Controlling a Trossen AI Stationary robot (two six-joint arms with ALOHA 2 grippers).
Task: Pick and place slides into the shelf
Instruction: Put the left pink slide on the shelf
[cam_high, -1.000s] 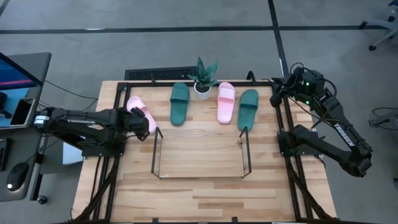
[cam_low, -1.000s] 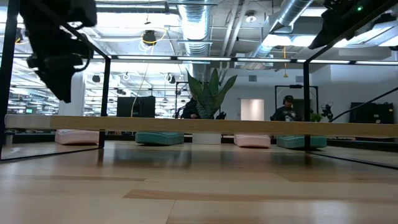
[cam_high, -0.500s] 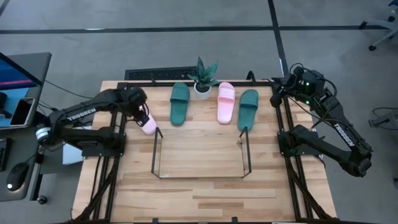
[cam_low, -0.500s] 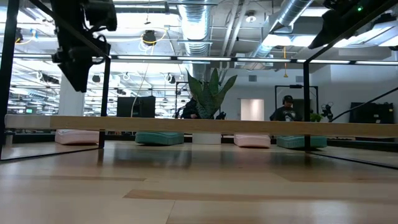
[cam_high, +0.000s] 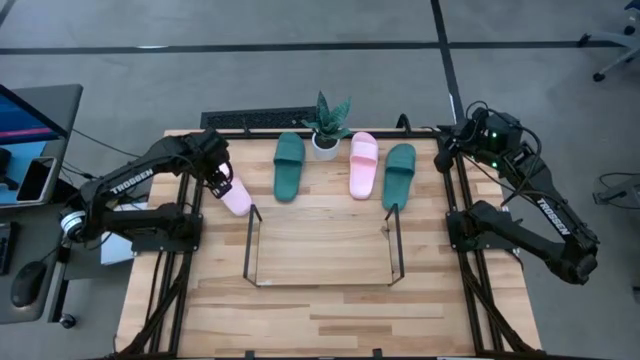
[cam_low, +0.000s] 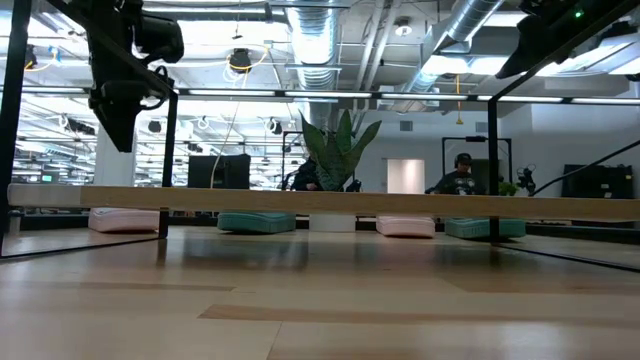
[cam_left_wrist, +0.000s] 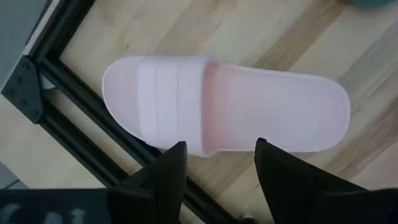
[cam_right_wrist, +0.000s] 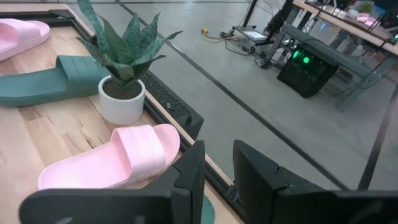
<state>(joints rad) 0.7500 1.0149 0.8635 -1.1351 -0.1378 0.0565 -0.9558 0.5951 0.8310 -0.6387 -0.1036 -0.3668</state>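
Pale pink foam slide sandal (cam_left_wrist: 224, 106), smooth with a wide ribbed strap, lies flat on the light wooden plank surface (cam_high: 320, 300), left of the thin black wire-frame shelf (cam_high: 322, 248). Left gripper (cam_left_wrist: 216, 163) hangs above it, fingers spread, holding nothing. Two dark green slides (cam_high: 289, 165) and a second pink slide (cam_high: 362, 164) lie beyond the shelf beside a white-potted plant (cam_high: 327, 127). Right gripper (cam_right_wrist: 217, 168) waits past the shelf's right end, fingers narrowly parted, empty.

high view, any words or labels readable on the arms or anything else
"TROSSEN" in white on the left arm.
"TROSSEN" in white on the right arm.
Screen at the left edge: too small to read.
The slides, the shelf and the plant pot show no text.
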